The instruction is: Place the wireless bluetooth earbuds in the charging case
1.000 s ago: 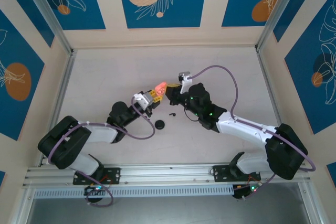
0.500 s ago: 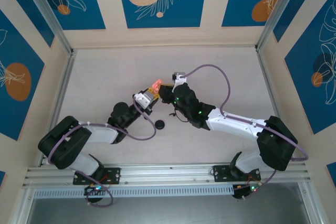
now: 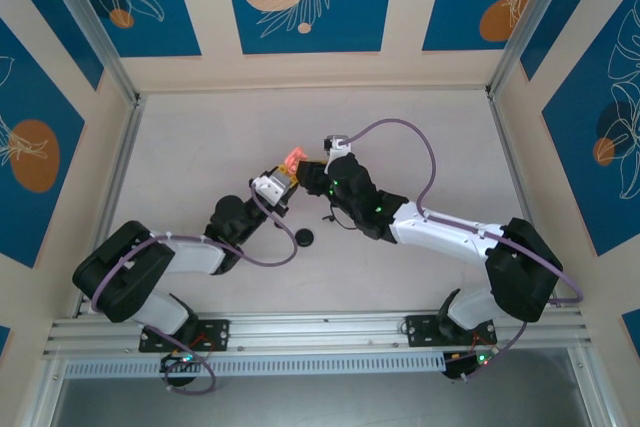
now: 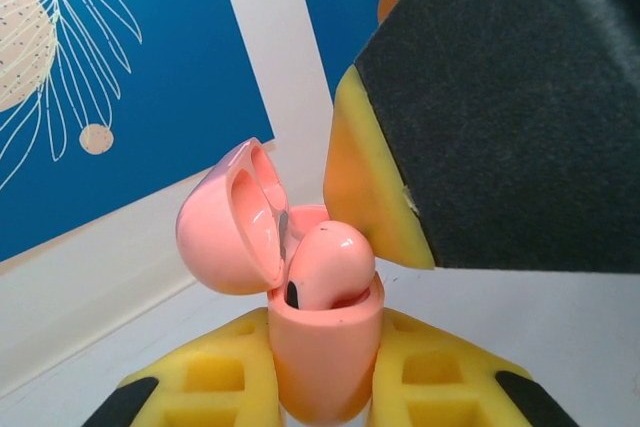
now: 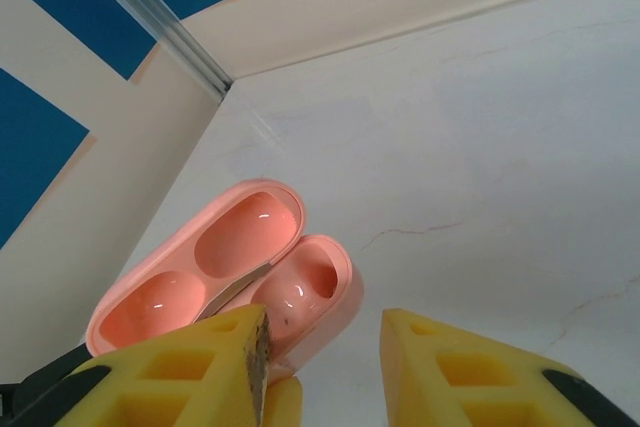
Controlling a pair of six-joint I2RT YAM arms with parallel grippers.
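My left gripper (image 4: 328, 349) is shut on the body of the pink charging case (image 4: 325, 367) and holds it upright with its lid (image 4: 230, 222) swung open. One pale pink earbud (image 4: 335, 262) sits in the case's mouth, its rounded top sticking out. A yellow and black finger (image 4: 500, 117) of my right gripper hangs just above and right of the bud. In the right wrist view the right gripper (image 5: 322, 332) stands open over the case (image 5: 335, 292), with nothing between its fingers. From above, the case (image 3: 291, 159) is between the two grippers.
A small black round object (image 3: 305, 237) lies on the pale table (image 3: 220, 137), just in front of the two grippers. Aluminium rails and patterned blue walls enclose the table on three sides.
My right arm has moved left until its gripper sits at the case, and its jaws have come apart. The left gripper has kept hold of the case, shifting slightly left.
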